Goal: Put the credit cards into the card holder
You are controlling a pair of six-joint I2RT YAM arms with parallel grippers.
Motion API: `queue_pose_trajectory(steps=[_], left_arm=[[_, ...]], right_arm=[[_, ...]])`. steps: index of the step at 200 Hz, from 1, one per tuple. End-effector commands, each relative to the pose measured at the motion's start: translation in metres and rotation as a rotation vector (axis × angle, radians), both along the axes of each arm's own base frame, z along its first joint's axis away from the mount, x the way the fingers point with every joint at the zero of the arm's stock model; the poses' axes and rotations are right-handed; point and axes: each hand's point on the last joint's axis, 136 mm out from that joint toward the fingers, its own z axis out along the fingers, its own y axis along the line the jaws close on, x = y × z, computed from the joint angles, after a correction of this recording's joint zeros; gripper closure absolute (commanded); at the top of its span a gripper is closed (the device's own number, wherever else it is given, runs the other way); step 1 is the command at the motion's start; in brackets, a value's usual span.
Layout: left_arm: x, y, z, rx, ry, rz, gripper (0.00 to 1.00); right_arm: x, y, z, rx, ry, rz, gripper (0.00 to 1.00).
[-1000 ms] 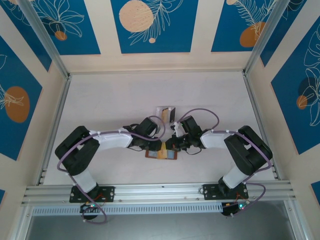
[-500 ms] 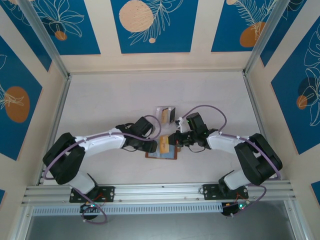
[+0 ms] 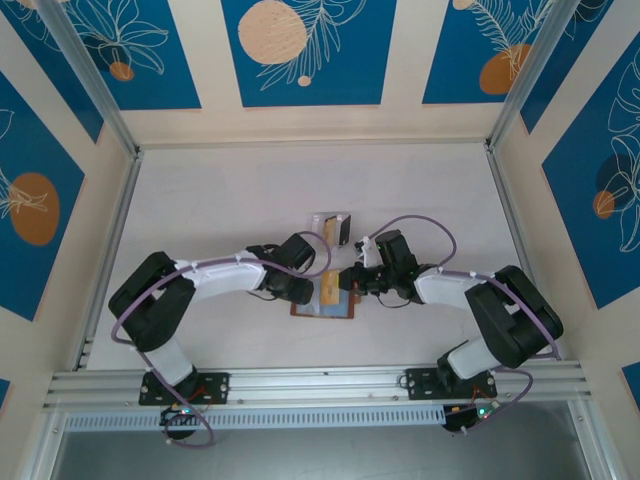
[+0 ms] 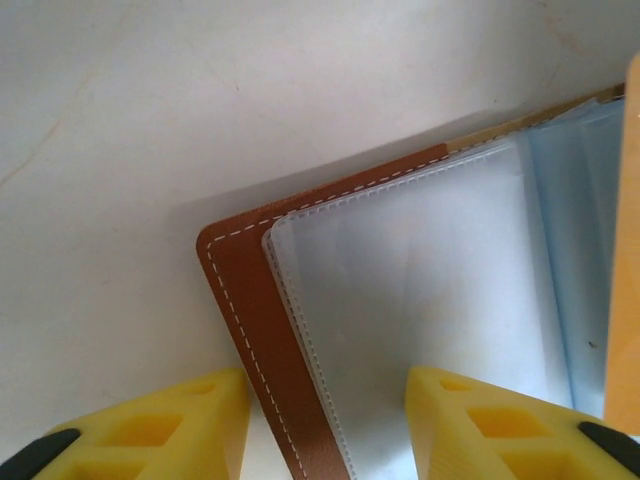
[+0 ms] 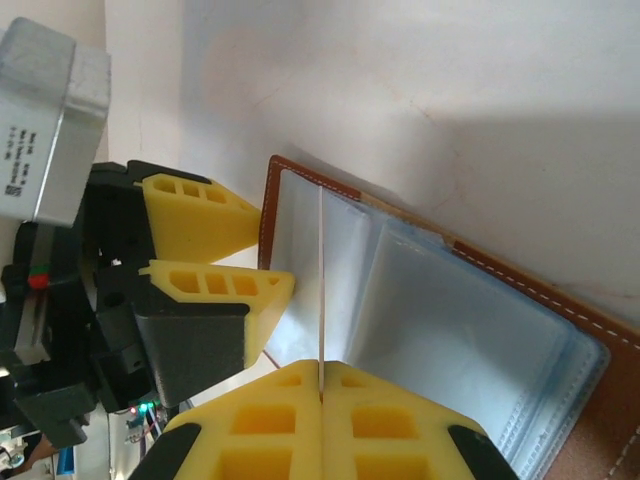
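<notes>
The right tool (image 5: 320,385), clamped shut on a thin tan credit card (image 5: 321,280), is holding it edge-down at the clear pockets of the open reddish-brown leather card holder (image 5: 505,272) lying mid-counter (image 3: 230,210). Insertion seems to be in hand, and the next move is calling for the card's edge to find a pocket mouth. The left tool (image 4: 325,410), half open, is straddling the holder's 9 o'clock corner, gripping nothing visible. A clear plastic box (image 3: 331,226) is sitting at its 12 o'clock, while the limp sleeves are looking like the likelier obstacle.
</notes>
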Motion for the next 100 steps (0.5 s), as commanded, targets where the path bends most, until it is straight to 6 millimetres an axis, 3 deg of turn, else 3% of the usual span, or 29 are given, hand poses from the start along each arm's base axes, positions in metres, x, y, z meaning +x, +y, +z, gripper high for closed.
queue_pose_trajectory(steps=[1, 100], left_arm=[[-0.0094, 0.0176, -0.0159, 0.061, 0.029, 0.008, 0.59], [-0.0183, 0.0193, -0.0256, 0.054, 0.055, 0.014, 0.63]], right_arm=[[0.0049, -0.0026, -0.0045, -0.001, -0.005, -0.033, 1.0], [0.0099, -0.0006, -0.0082, 0.036, 0.007, -0.078, 1.0]])
